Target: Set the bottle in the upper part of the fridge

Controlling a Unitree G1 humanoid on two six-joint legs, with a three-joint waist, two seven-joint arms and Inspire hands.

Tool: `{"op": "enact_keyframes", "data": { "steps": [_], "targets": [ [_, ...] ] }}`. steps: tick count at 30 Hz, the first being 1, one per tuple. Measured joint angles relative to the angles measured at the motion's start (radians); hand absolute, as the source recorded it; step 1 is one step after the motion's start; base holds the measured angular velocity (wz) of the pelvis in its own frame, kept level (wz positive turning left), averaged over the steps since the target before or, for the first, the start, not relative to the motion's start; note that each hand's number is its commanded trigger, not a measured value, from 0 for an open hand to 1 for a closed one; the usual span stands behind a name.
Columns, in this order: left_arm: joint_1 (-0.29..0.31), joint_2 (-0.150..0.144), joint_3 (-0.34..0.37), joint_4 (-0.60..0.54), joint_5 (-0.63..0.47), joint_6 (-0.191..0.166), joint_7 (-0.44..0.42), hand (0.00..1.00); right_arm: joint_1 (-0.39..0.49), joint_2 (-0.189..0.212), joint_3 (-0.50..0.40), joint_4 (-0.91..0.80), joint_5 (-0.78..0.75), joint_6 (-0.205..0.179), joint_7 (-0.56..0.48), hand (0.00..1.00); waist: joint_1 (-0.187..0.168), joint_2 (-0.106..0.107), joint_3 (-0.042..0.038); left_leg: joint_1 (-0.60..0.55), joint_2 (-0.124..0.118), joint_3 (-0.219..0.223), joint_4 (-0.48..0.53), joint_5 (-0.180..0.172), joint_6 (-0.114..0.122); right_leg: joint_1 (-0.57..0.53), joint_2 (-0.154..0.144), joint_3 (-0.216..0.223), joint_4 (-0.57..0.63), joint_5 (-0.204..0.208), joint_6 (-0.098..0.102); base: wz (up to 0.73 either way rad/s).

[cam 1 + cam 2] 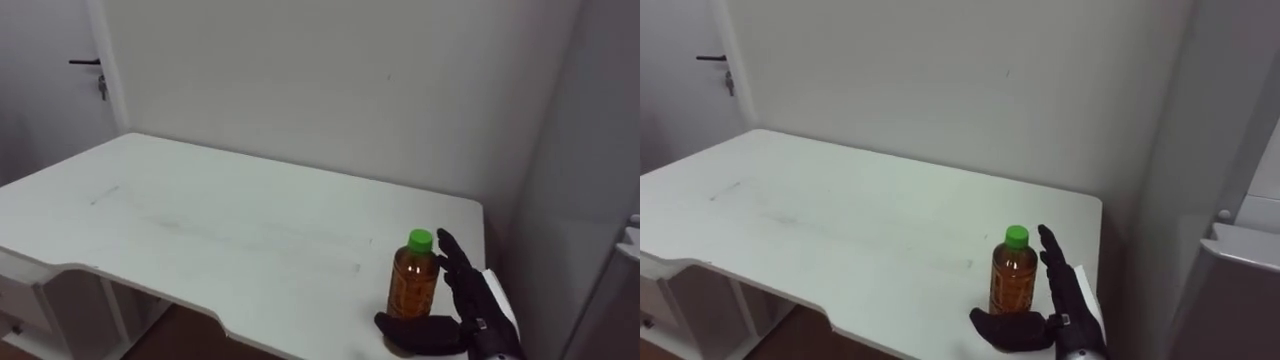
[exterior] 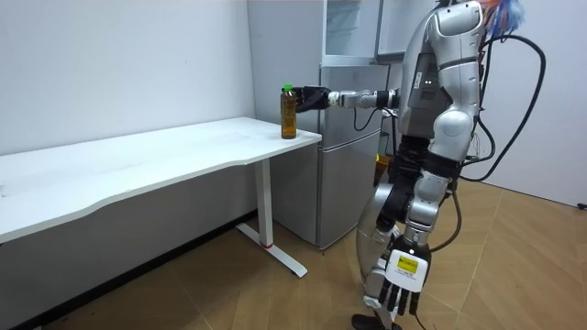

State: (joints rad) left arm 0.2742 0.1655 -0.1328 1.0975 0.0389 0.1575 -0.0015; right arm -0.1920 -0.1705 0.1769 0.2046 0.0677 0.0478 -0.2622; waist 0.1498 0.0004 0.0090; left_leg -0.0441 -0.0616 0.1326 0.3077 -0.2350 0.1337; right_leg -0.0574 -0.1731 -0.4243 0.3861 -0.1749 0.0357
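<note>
White table (image 1: 200, 220): bottle (image 1: 412, 280) stands upright near its 5 o'clock corner; right hand (image 1: 478, 300) sits at the bottle's 3 o'clock, fingers straight and apart, thumb at 6, nothing clamped. Looks full, so probably moderately heavy, smooth and likely slippery: wrap your grip round mid-body. Left hand (image 2: 401, 284) hangs loose-fingered.

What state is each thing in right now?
bottle: upright on the table corner, green cap on.
right hand: open, fingers straight beside the bottle, thumb before its base.
left hand: open, hanging at the robot's side.
fridge: lower door looks shut; upper part unclear.
room door: shut.
</note>
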Motion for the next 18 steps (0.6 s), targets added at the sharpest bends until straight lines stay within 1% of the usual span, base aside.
{"op": "enact_keyframes", "data": {
  "steps": [2, 4, 6, 8, 9, 10, 11, 13, 14, 15, 17, 18],
  "targets": [
    [0.000, 0.001, -0.005, -0.007, -0.005, 0.013, 0.009, 0.00, 0.000, 0.002, 0.000, 0.023, 0.000, 0.014, -0.035, 0.00, 0.014, 0.000, 0.0013, 0.002, -0.001, 0.000, 0.000, 0.001, 0.003, 0.004, -0.002, -0.003, -0.001, 0.000, 0.000, 0.00],
    [0.006, 0.001, -0.011, -0.018, -0.007, 0.019, 0.010, 0.00, 0.000, 0.003, 0.000, 0.040, 0.010, 0.020, -0.060, 0.00, 0.019, 0.002, 0.0025, 0.002, -0.003, -0.004, 0.001, 0.000, 0.005, 0.008, -0.002, -0.005, -0.003, 0.001, 0.001, 0.07],
    [0.007, 0.003, -0.032, -0.022, -0.008, 0.026, 0.010, 0.00, 0.000, 0.007, 0.000, 0.062, 0.017, 0.020, -0.082, 0.00, 0.017, 0.003, 0.0031, 0.001, -0.005, -0.013, 0.002, -0.002, 0.007, 0.014, -0.005, -0.018, -0.007, 0.002, 0.003, 0.14],
    [0.005, 0.003, -0.056, -0.029, -0.009, 0.042, 0.010, 0.00, 0.000, 0.011, 0.000, 0.084, 0.030, 0.035, -0.112, 0.00, 0.014, 0.007, 0.0038, 0.000, -0.011, -0.031, 0.003, -0.002, 0.009, 0.012, -0.009, -0.025, -0.004, 0.002, 0.003, 0.18],
    [0.005, 0.003, -0.061, -0.029, -0.009, 0.046, 0.011, 0.00, 0.000, 0.011, 0.000, 0.092, 0.040, 0.036, -0.121, 0.00, 0.012, 0.008, 0.0035, 0.000, -0.013, -0.034, 0.002, -0.002, 0.010, 0.010, -0.011, -0.025, -0.003, 0.001, 0.004, 0.15],
    [0.007, 0.002, -0.070, -0.037, -0.009, 0.049, 0.012, 0.00, 0.000, 0.013, 0.000, 0.108, 0.053, 0.040, -0.136, 0.00, 0.013, 0.009, 0.0038, -0.001, -0.018, -0.036, 0.002, 0.000, 0.013, 0.007, -0.017, -0.026, 0.002, -0.003, 0.010, 0.09],
    [0.009, -0.001, -0.072, -0.042, -0.009, 0.053, 0.013, 0.00, 0.000, 0.014, 0.000, 0.122, 0.066, 0.042, -0.150, 0.00, 0.014, 0.013, 0.0062, -0.004, -0.021, -0.036, 0.002, 0.002, 0.016, 0.003, -0.022, -0.026, 0.012, -0.005, 0.013, 0.08],
    [0.009, -0.003, -0.072, -0.049, -0.009, 0.056, 0.015, 0.00, 0.000, 0.019, 0.000, 0.147, 0.082, 0.043, -0.169, 0.00, 0.016, 0.018, 0.0049, -0.006, -0.025, -0.036, 0.002, 0.003, 0.020, 0.000, -0.028, -0.027, 0.022, -0.005, 0.013, 0.05],
    [0.011, -0.004, -0.072, -0.051, -0.009, 0.057, 0.019, 0.00, 0.000, 0.021, 0.000, 0.160, 0.085, 0.048, -0.179, 0.00, 0.016, 0.023, 0.0070, -0.005, -0.029, -0.039, 0.002, 0.003, 0.022, -0.005, -0.034, -0.026, 0.036, -0.005, 0.013, 0.06],
    [0.011, -0.004, -0.072, -0.052, -0.009, 0.058, 0.021, 0.00, 0.000, 0.022, 0.000, 0.165, 0.084, 0.048, -0.185, 0.00, 0.016, 0.025, 0.0064, -0.006, -0.031, -0.041, 0.002, 0.004, 0.024, -0.014, -0.037, -0.025, 0.043, -0.005, 0.014, 0.08],
    [0.011, -0.006, -0.072, -0.056, -0.009, 0.064, 0.036, 0.00, -0.005, 0.021, -0.002, 0.170, 0.087, 0.048, -0.214, 0.00, 0.016, 0.032, 0.0009, -0.007, -0.039, -0.045, 0.000, 0.006, 0.030, -0.027, -0.049, -0.020, 0.063, -0.007, 0.016, 0.05],
    [0.011, -0.007, -0.072, -0.056, -0.009, 0.064, 0.040, 0.00, -0.006, 0.021, -0.002, 0.171, 0.090, 0.048, -0.219, 0.00, 0.015, 0.032, 0.0007, -0.007, -0.040, -0.045, 0.000, 0.007, 0.031, -0.029, -0.052, -0.021, 0.069, -0.007, 0.016, 0.06]
  ]
}}
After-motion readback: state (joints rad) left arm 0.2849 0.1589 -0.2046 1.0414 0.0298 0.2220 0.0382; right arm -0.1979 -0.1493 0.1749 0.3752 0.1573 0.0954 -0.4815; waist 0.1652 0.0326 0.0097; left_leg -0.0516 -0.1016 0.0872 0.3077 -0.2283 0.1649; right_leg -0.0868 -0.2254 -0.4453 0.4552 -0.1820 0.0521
